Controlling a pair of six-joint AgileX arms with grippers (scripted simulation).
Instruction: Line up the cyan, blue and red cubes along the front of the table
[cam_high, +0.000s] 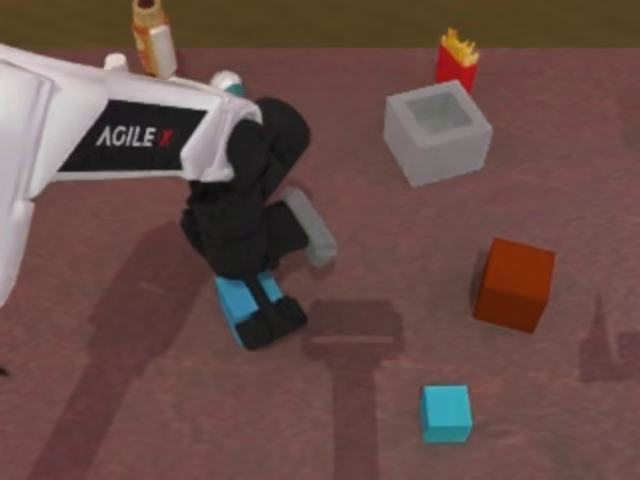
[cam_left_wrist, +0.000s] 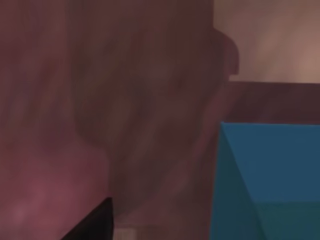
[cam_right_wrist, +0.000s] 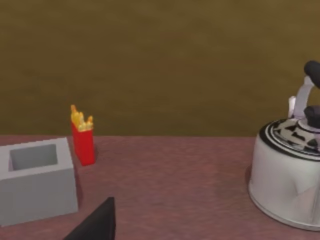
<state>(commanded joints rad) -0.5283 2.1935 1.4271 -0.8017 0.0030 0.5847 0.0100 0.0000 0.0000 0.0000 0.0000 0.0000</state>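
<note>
Blue cube (cam_high: 238, 298) half hidden under left hand (cam_high: 262, 312).

The only readable text is "AGILE X", white on a black panel of the left arm (cam_high: 140, 135).

The blue cube (cam_high: 237, 300) sat left of centre on the desk (cam_high: 120, 400), under the left gripper (cam_high: 262, 310). The cyan cube (cam_high: 446, 413) lay near the front, right of it. The red cube (cam_high: 514, 284) stood behind the cyan one, with the hollow box (cam_high: 437, 132) and fries carton (cam_high: 456, 62) farther back.
</note>
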